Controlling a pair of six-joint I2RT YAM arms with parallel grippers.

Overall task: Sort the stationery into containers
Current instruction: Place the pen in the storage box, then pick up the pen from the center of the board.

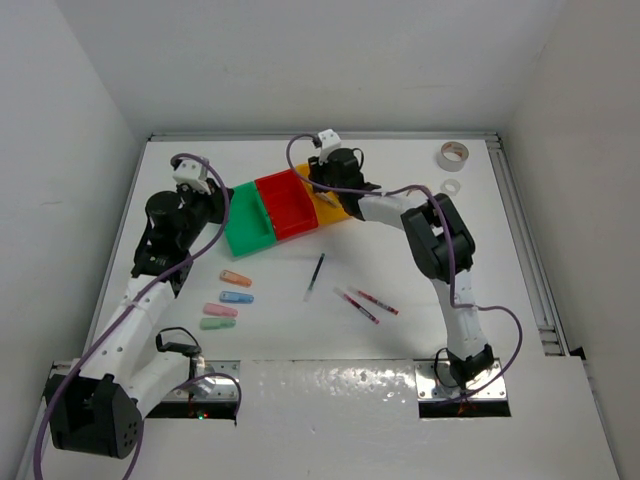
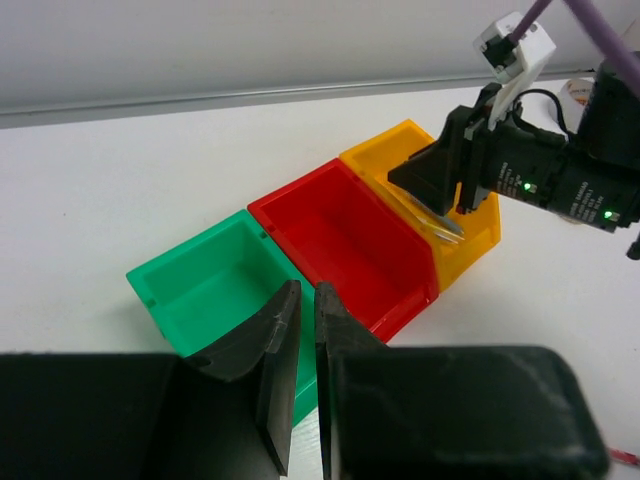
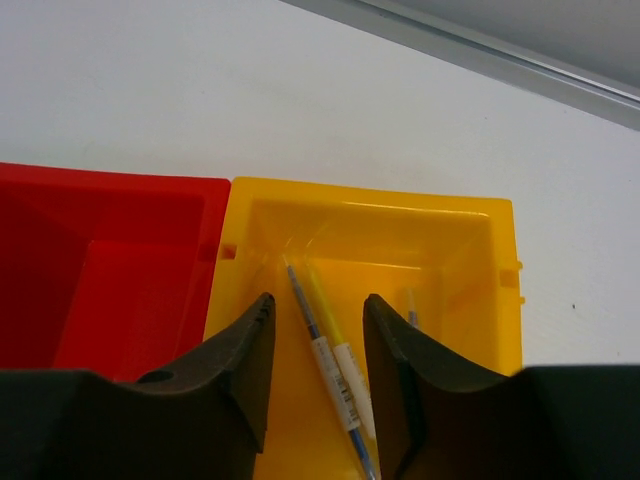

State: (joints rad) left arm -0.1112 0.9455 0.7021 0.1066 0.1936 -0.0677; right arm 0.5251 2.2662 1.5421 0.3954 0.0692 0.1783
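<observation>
Jaws of the right hand [image 3: 317,305] stand apart and empty over the yellow bin [image 3: 455,245], where a blue pen [image 3: 305,310] and a yellow pen [image 3: 326,312] lie. The left hand [image 2: 306,295], closed on nothing, is two bins leftward. A dark pen [image 1: 315,277] lies on the surface [image 1: 500,260] toward the arm bases from that bin, pointing nearly at it; the right hand seems nearer.
</observation>
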